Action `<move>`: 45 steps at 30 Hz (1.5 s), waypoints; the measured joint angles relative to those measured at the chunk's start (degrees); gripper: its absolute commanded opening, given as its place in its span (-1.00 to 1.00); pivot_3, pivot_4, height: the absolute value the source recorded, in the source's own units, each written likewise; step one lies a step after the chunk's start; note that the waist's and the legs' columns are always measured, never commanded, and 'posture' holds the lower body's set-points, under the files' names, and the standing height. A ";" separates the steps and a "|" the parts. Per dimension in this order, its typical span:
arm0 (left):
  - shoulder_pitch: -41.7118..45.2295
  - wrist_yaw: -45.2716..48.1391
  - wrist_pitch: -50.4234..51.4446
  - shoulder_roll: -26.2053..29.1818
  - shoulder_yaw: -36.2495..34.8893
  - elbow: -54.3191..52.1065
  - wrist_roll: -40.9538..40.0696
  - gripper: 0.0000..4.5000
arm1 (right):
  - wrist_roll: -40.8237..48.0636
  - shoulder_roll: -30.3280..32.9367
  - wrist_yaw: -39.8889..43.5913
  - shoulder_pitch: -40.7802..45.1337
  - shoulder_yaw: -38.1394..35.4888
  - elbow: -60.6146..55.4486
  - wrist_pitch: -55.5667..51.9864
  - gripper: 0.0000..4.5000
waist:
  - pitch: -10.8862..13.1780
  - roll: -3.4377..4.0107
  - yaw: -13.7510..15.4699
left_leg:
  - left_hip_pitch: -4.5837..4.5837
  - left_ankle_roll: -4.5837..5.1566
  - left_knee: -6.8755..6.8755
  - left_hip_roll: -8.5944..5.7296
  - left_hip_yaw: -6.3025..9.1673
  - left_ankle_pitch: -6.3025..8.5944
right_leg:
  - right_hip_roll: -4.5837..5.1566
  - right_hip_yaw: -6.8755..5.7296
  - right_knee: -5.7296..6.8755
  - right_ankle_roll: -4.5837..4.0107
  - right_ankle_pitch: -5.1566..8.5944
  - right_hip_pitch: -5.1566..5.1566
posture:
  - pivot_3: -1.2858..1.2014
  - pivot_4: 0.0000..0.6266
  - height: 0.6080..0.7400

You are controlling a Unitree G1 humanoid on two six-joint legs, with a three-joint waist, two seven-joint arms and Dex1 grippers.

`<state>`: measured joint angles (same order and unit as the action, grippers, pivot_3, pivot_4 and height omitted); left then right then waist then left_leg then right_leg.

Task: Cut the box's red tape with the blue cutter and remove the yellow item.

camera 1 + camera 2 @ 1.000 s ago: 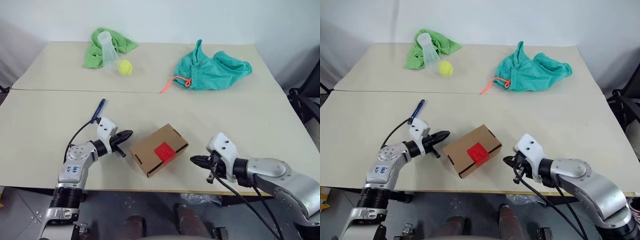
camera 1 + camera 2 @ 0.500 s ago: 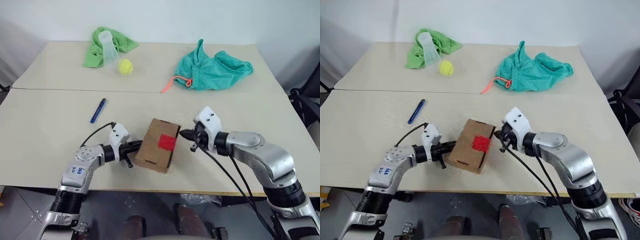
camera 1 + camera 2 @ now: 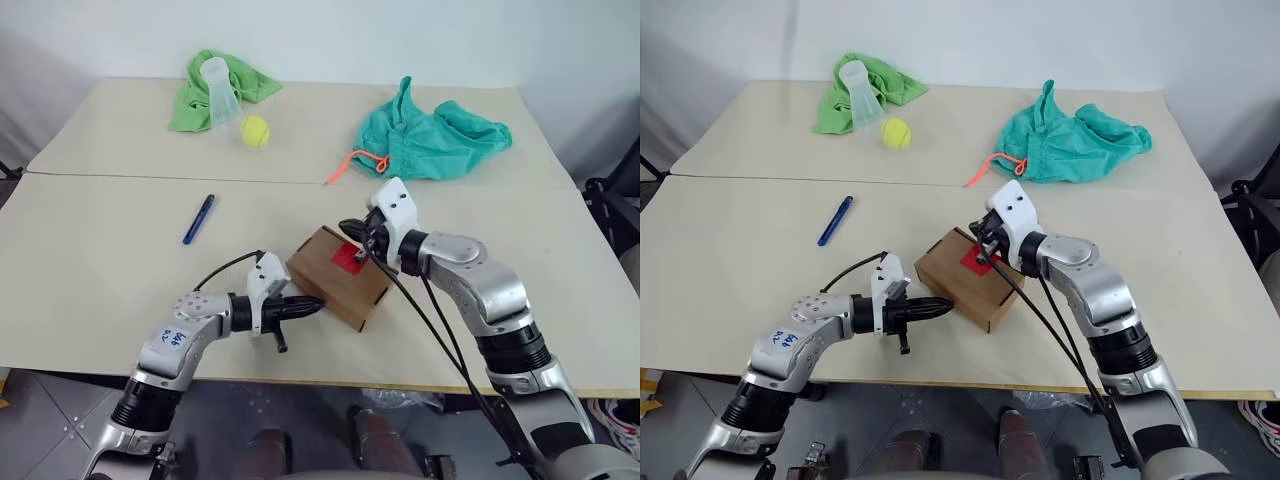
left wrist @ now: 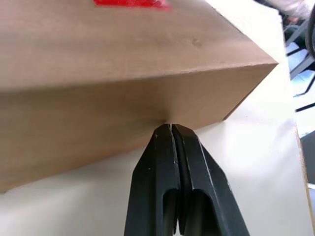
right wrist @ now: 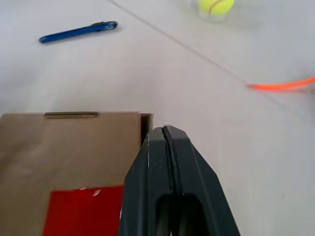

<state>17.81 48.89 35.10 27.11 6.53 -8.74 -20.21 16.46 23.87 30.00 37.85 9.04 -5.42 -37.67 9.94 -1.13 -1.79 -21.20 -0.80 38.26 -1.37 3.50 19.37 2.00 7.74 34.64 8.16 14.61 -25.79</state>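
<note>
The brown box [image 3: 338, 278] lies on the table near its front edge, with the red tape [image 3: 348, 258] on its top. My left gripper [image 3: 318, 303] is shut, and its tips press against the box's near side wall [image 4: 123, 73]. My right gripper [image 3: 350, 231] is shut too and hovers over the far end of the box beside the red tape [image 5: 81, 211]. The blue cutter [image 3: 198, 219] lies loose on the table to the left, apart from both grippers. The yellow item is in view.
At the back left, a green cloth [image 3: 200, 100] holds a clear plastic cup [image 3: 215, 85], with a tennis ball [image 3: 254, 131] beside it. A teal drawstring bag [image 3: 430, 140] with an orange cord [image 3: 350, 165] lies back right. The table's front edge [image 3: 330, 378] runs close in front of the box.
The box has swung counterclockwise on the table. My left gripper slid right along its near side. My right gripper rose and moved forward from the front edge to over the box's far end.
</note>
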 measured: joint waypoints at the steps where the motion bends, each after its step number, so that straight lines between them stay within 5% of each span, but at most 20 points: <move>1: -0.70 -0.30 -0.07 0.77 -1.01 0.23 0.04 -0.99 | -0.11 1.11 -0.26 -0.22 -1.37 -0.76 -0.15 -1.00 | 0.00 0.00 0.03 | 0.00 0.00 0.00 -0.02 0.00 0.00 | 0.12 -0.26 0.03 -0.05 0.00 -0.03 | 0.03 -0.52 1.00; 5: -2.11 -4.26 -1.70 1.49 -6.66 3.26 0.35 -0.99 | 0.42 7.52 -0.82 -5.41 -7.52 -9.74 -5.27 -1.00 | 0.00 0.01 0.39 | -0.01 0.03 -0.02 -0.12 0.18 0.01 | 0.49 -1.29 0.05 -0.27 0.03 -0.03 | 0.03 -0.52 1.00; 13: 2.86 -9.57 -12.32 -0.51 -10.30 16.19 3.50 -0.99 | 3.72 20.07 1.77 -24.38 -11.44 -27.63 -19.86 -1.00 | -0.06 0.11 1.09 | 0.15 0.15 0.02 -0.41 0.30 -0.10 | 0.62 -1.42 -0.11 -0.30 0.05 0.18 | 0.03 -0.52 1.00; 24: 14.34 -1.67 -19.26 -4.61 -4.61 29.42 5.14 -0.99 | 6.68 14.38 -1.41 -25.44 -4.53 -33.67 -27.86 -1.00 | -0.05 0.09 1.34 | 0.15 0.13 0.03 -0.65 0.44 -0.33 | 0.56 -1.49 0.03 -0.31 -0.04 0.20 | 0.03 -0.52 1.00; 45: 10.90 4.32 -12.04 -3.83 -2.29 20.61 4.89 -0.99 | 14.54 18.57 0.58 -26.63 -8.43 -40.15 -37.08 -1.00 | -0.05 0.09 1.76 | 0.03 0.20 0.00 -0.71 0.56 -0.31 | 0.66 -1.58 -0.13 -0.31 -0.04 0.19 | 0.03 -0.52 1.00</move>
<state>28.72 53.21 23.06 23.28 4.24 11.87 -15.32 31.00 42.44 30.57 11.22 0.61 -45.57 -74.74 9.89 -1.04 -0.03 -21.18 -0.61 38.25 -2.08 4.06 19.06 2.66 6.16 34.51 7.85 14.57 -25.60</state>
